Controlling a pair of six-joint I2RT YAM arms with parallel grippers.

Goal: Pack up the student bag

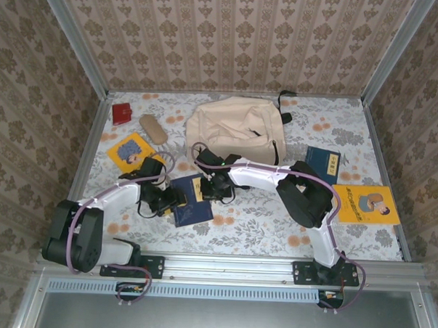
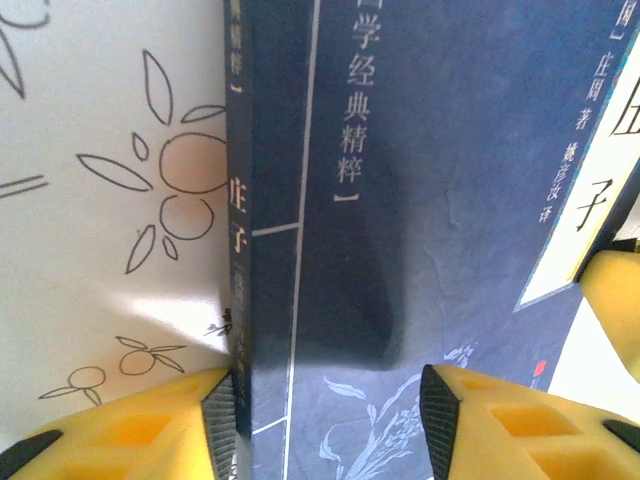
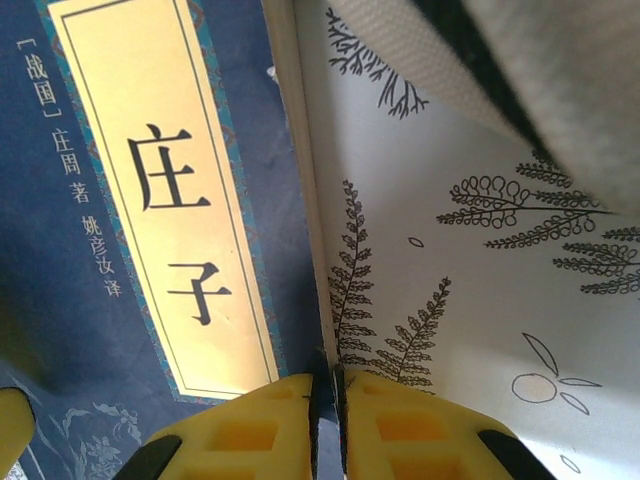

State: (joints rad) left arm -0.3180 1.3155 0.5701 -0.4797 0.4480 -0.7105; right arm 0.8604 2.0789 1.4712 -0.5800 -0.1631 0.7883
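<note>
Floral-print table point(image 1: 274, 232) carries the student bag point(image 1: 235, 128), slumped at its far middle. Nearer the arms lies a dark blue book point(image 1: 195, 214). On its thin page-side edge the right end effector point(image 3: 327, 390) is clenched; the left end effector point(image 2: 325, 400) stands released, jaws astride the spine. Tipping that edge up gently should let the left close before the cover slips.

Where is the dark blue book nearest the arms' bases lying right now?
In the top external view, the dark blue book lies near the centre of the table, between the left tool and the right tool, just on the near side of the student bag.
</note>
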